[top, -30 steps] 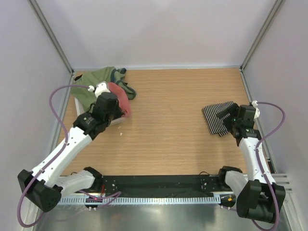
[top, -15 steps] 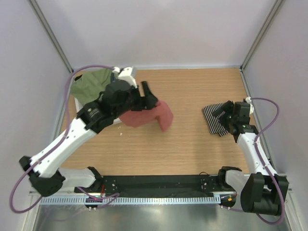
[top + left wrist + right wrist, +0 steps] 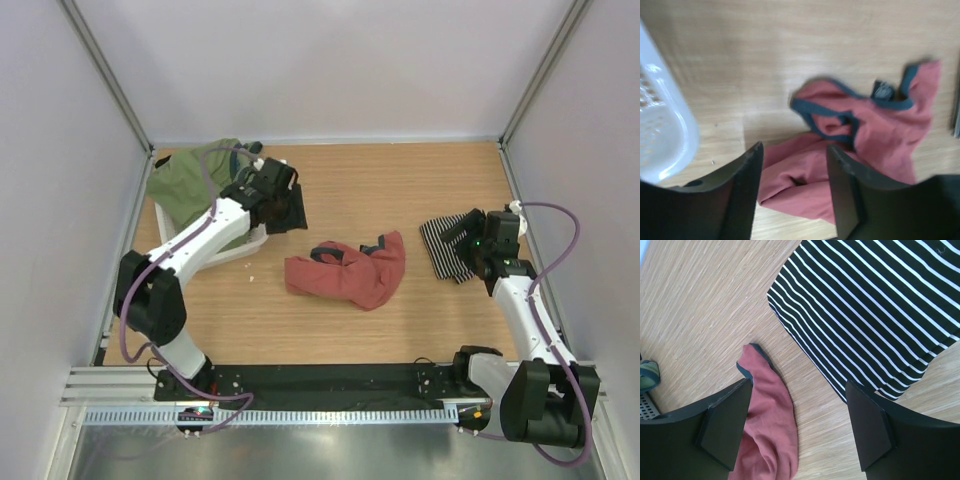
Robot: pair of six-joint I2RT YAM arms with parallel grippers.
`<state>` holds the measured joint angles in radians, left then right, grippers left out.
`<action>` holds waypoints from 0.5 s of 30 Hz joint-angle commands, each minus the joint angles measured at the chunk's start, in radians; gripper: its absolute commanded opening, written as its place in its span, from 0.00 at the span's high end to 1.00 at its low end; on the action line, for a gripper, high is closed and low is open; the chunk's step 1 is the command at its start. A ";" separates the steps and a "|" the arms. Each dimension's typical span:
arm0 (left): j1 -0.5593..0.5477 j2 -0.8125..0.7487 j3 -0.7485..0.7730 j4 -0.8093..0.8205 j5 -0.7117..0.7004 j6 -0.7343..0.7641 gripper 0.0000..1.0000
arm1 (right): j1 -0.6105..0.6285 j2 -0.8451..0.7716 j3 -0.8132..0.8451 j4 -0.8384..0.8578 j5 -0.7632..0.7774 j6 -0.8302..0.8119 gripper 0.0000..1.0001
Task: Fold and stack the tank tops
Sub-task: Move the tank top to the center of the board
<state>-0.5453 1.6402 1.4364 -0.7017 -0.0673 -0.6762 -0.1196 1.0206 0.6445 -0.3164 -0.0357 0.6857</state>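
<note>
1. From above: your left hand (image 3: 285,205) has just dropped the red top (image 3: 347,272). It lies crumpled on the surface (image 3: 400,190), near the striped top (image 3: 445,250).
2. Left wrist: your left hand (image 3: 795,147) is released and empty.
3. Right wrist: your right hand (image 3: 797,385) is released too. The red top still needs folding.

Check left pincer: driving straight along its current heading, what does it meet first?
Probably the salmon-red tank top, crumpled on the table and framed between the fingers of the open left pincer; gap to it unclear.
</note>
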 commanded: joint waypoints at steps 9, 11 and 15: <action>0.085 0.130 -0.191 0.139 0.176 0.010 0.55 | 0.185 0.127 0.118 0.007 -0.010 -0.098 0.18; 0.159 0.147 -0.206 0.160 0.170 0.017 0.55 | 0.250 0.139 0.132 0.004 -0.006 -0.107 0.18; 0.324 0.196 -0.168 0.179 0.147 0.026 0.55 | 0.380 0.167 0.172 0.005 -0.024 -0.138 0.17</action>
<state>-0.3386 1.7935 1.2407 -0.5705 0.1024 -0.6704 0.1810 1.1805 0.7506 -0.3290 -0.0452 0.5987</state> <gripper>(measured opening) 0.449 0.825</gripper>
